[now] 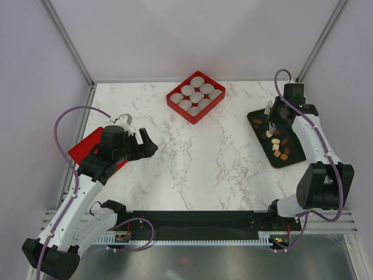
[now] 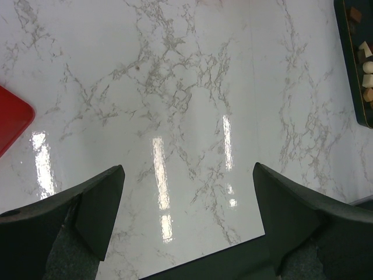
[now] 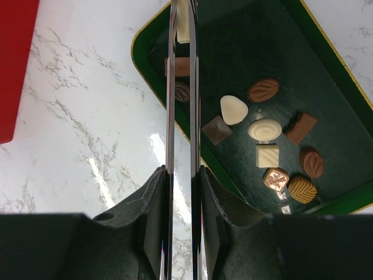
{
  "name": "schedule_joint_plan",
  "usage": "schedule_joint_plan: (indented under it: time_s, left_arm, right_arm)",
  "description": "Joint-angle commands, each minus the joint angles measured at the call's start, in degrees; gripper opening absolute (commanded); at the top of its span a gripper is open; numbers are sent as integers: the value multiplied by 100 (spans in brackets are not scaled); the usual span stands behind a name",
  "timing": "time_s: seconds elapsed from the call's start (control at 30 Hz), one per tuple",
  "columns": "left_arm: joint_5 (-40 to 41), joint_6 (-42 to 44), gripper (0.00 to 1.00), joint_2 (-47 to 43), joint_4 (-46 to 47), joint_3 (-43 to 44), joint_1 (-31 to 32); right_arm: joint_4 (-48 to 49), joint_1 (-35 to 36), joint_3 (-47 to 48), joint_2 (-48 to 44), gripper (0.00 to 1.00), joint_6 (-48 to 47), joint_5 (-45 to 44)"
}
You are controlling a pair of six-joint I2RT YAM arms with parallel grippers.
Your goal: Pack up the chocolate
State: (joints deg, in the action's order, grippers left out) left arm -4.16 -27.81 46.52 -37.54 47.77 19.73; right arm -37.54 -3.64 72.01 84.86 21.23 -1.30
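Several small brown, tan and white chocolates [image 1: 277,146] lie on a dark green tray [image 1: 296,153] at the right. My right gripper [image 1: 271,121] hovers over the tray's far end, shut on long metal tweezers [image 3: 182,116]. In the right wrist view my right gripper [image 3: 182,172] holds the blades out over the tray [image 3: 256,52]. A brown rectangular piece [image 3: 179,66] shows between the blades, whose tips run out of the frame. Loose chocolates [image 3: 265,129] lie to their right. My left gripper [image 1: 145,143] is open and empty over bare table at the left, and is also open in its wrist view [image 2: 187,169].
A red box [image 1: 196,97] with several white paper cups stands at the back centre; its edge shows in the right wrist view [image 3: 14,58]. A red lid [image 1: 87,149] lies under my left arm. The tray edge [image 2: 355,76] shows in the left wrist view.
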Motion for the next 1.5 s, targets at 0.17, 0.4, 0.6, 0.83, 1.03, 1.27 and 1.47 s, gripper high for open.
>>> schedule_joint_plan:
  time_s: [0.17, 0.4, 0.6, 0.83, 1.03, 1.27, 1.47]
  left_arm:
    - [-392, 425, 100, 111, 159, 31, -13]
    - [-1034, 531, 100, 77, 317, 13, -4]
    - [-1078, 514, 100, -73, 397, -75, -13]
    - [-1069, 505, 100, -47, 405, -92, -4]
    - [-1051, 514, 100, -47, 405, -92, -4]
    - [-1060, 514, 100, 6, 405, -83, -4]
    - [-1034, 514, 100, 24, 414, -92, -4]
  right_arm:
    - [229, 537, 629, -111, 25, 293, 121]
    - [650, 1787, 1631, 970, 25, 443, -45]
    - [1354, 2323, 2764, 2191, 25, 460, -11]
    - [1723, 2605, 3855, 3334, 24, 347, -142]
    - [2154, 2667, 3961, 3774, 26, 285, -143]
    - [2611, 2719, 4014, 4100, 27, 92, -300]
    - [2769, 2728, 4128, 4407, 29, 91, -345]
